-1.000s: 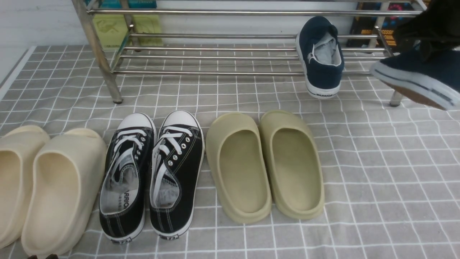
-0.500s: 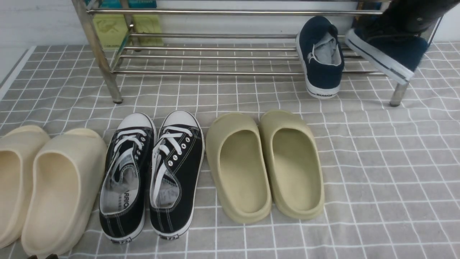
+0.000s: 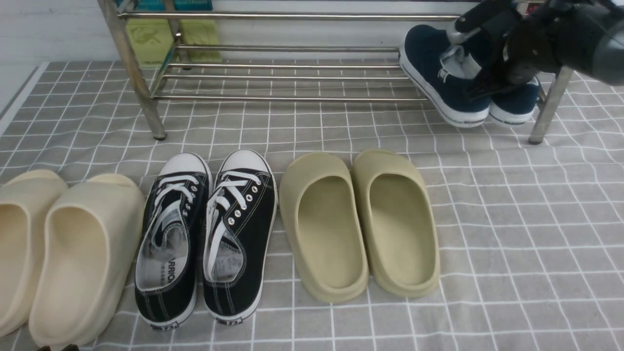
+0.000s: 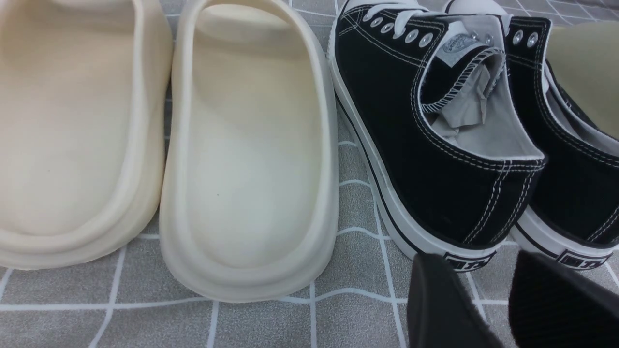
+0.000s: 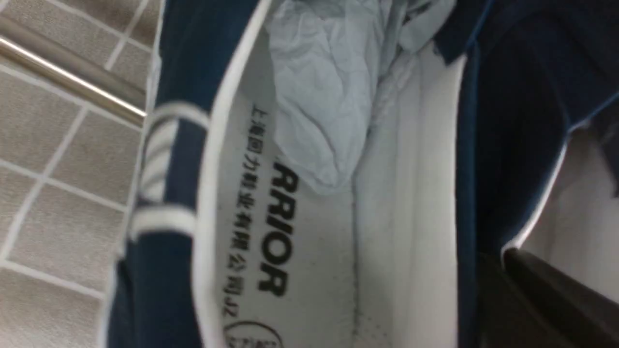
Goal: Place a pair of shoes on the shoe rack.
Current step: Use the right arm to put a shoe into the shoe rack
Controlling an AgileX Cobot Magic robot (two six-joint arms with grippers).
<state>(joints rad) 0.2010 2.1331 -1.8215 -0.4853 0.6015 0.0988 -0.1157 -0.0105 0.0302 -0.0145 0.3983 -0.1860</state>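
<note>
Both navy-blue shoes lie at the right end of the shoe rack (image 3: pixel 292 99), on its low bars. The first shoe (image 3: pixel 438 85) lies askew, white sole towards me, its pale insole (image 5: pixel 290 217) filling the right wrist view. The second shoe (image 3: pixel 516 105) rests against it, mostly hidden behind my right gripper (image 3: pixel 492 73). That gripper (image 5: pixel 503 270) is shut on the second shoe's navy side wall, one finger (image 5: pixel 561 295) inside on the lining. My left gripper (image 4: pixel 476 263) hangs open and empty, low over the cloth behind the black sneakers' heels.
In a row on the grey checked cloth (image 3: pixel 536 234) lie cream slides (image 3: pixel 63 253), black lace-up sneakers (image 3: pixel 204 234) and olive slides (image 3: pixel 360 224). The rack's right front leg (image 3: pixel 546 112) stands beside the navy shoes. Yellow-green boxes (image 3: pixel 161 36) sit behind its left end.
My right gripper has carried the second navy shoe from mid-air at the right down and leftward onto the rack. The first shoe got nudged and now lies askew against it.
</note>
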